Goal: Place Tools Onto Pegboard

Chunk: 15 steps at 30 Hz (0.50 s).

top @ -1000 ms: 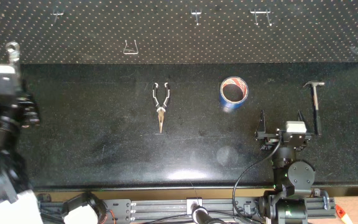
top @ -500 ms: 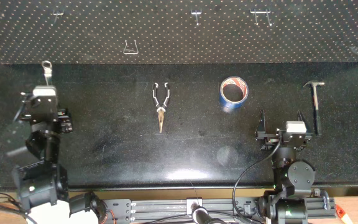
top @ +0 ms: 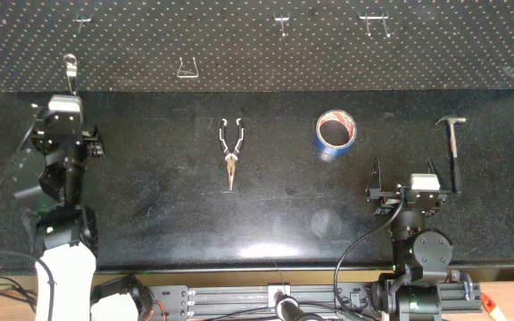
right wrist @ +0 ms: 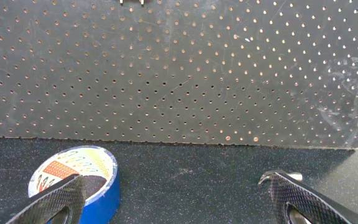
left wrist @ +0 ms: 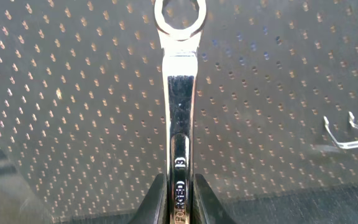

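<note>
Wrench (left wrist: 179, 118) sits clamped in left hand (left wrist: 179, 190) before pegboard (left wrist: 73, 93).

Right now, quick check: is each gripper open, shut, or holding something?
Left gripper: shut on the wrench.
Right gripper: open, holding nothing.

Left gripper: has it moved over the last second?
Yes. The left gripper, holding the wrench, went right, then up the top view toward the pegboard.
</note>
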Available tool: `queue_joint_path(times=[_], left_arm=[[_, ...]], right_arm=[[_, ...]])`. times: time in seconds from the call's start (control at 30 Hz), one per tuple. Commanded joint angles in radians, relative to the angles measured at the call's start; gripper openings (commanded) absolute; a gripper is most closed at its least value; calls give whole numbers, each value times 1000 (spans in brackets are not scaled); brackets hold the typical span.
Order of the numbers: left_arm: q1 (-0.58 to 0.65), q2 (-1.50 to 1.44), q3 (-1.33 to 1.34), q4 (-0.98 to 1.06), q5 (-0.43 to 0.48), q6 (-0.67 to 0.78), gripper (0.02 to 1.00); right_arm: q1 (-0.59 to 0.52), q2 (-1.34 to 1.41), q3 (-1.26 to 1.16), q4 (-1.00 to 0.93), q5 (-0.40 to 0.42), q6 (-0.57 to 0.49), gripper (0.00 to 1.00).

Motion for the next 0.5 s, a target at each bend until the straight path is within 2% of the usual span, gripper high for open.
queue_joint_path(times=[0.03,0.23,0.3,0.5], left_arm=[[-2,55,10,101,16,-130,29],[-2,97,10,107,16,-165,27],[-2,126,10,107,2,-229,29],[-2,167,12,124,-2,-232,29]], right_arm=[[-4,-8,-2,-5,-13,19,954],[-4,-8,-2,-5,-13,19,954],[-4,-8,-2,-5,-13,19,954],[-4,-8,-2,-5,-13,19,954]])
